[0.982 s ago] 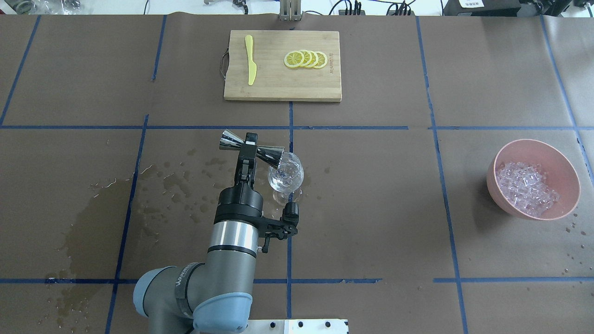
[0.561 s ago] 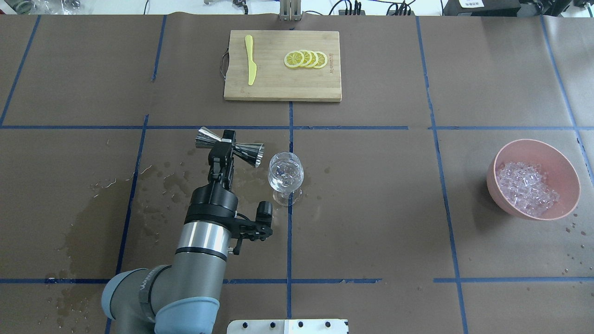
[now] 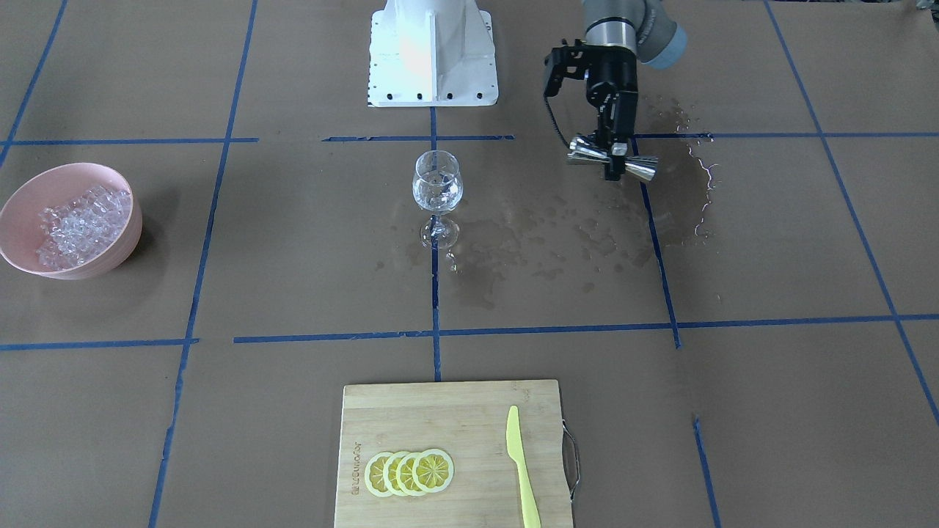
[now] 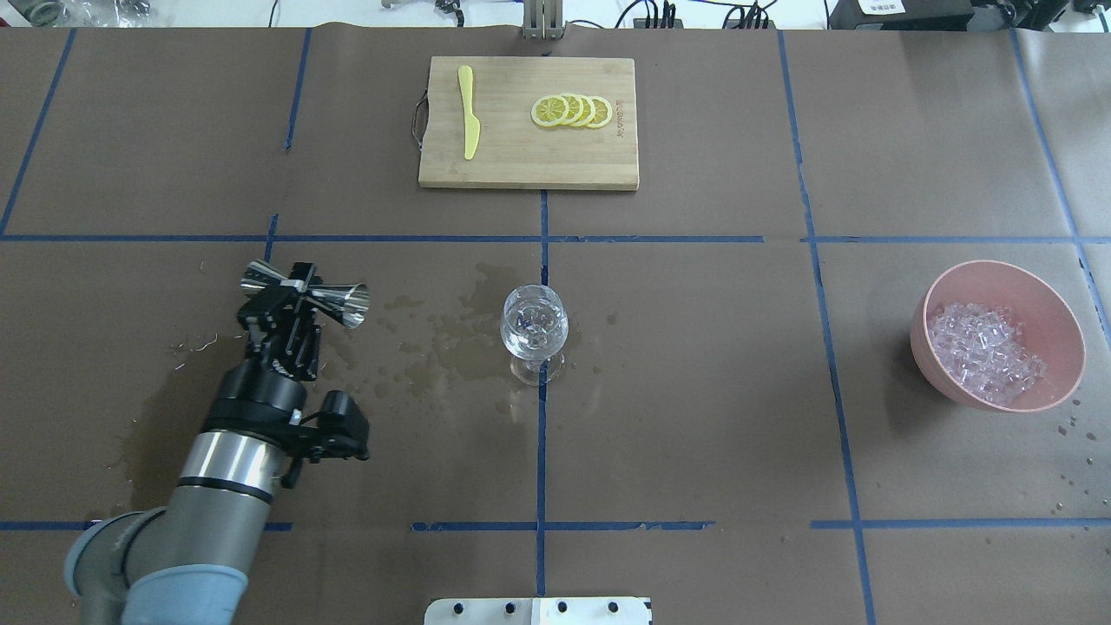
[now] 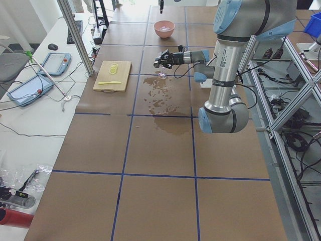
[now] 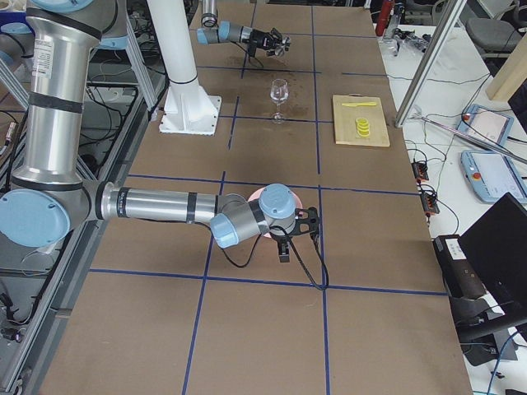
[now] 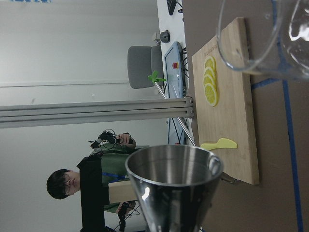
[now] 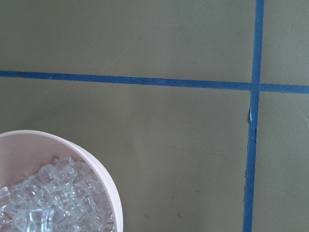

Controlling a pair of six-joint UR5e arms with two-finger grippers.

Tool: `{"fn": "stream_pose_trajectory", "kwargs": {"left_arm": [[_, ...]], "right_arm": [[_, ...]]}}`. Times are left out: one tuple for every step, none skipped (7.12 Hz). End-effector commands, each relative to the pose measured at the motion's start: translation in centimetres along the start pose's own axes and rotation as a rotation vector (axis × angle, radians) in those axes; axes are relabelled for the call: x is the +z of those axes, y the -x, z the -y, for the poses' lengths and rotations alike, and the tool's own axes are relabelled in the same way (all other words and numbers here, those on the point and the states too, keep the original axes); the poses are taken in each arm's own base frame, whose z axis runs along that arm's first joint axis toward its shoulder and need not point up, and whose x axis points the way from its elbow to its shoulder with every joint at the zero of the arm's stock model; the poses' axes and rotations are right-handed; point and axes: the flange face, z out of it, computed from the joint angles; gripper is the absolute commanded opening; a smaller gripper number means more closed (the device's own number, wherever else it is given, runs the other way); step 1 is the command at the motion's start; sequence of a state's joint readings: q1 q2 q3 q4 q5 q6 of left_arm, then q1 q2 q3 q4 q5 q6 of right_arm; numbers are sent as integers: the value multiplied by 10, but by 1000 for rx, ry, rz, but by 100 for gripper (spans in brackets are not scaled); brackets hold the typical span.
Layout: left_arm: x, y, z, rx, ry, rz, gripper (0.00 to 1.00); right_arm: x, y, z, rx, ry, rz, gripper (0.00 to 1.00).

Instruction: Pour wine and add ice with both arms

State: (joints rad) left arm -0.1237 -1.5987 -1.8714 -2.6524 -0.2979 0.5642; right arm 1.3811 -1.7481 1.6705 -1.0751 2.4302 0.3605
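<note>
The wine (image 4: 533, 338) sits in the stemmed glass (image 4: 536, 302) at mid-table. The jigger (image 4: 345, 301), tipped over its rim a second ago, is now well off to the left, clamped at its waist in my left gripper (image 4: 299, 297). I read the pour as done. The ice (image 4: 985, 351) waits in the pink bowl (image 4: 1035, 291), and I cannot tell how the jaws of the right gripper (image 6: 296, 226) stand.

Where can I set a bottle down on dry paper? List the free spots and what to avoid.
Widest free patch: the dry paper between the glass and the pink bowl. Also free: the strip right of the cutting board. Avoid the side left of the glass: wet stains spread there, and the left gripper holds the metal cup over it.
</note>
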Motion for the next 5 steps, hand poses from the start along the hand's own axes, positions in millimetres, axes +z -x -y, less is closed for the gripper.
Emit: {"fn": "stream_pose_trajectory", "kwargs": {"left_arm": [[-17,-9,-105,-103,-25,19,0],[-22,-11,-137,-162,-41,27,0],[-28,-10,-176,-212,-54,35,0],[-34,-18,-217,-303,-78,46,0],[-37,-19,-233,-388,-100,56,0]], "right_arm": [[1,1,0,-3,1,2,100],[0,2,1,-4,0,2,100],[0,1,0,-3,1,2,100],[0,1,0,-1,1,2,100],[0,1,0,0,1,3,100]]}}
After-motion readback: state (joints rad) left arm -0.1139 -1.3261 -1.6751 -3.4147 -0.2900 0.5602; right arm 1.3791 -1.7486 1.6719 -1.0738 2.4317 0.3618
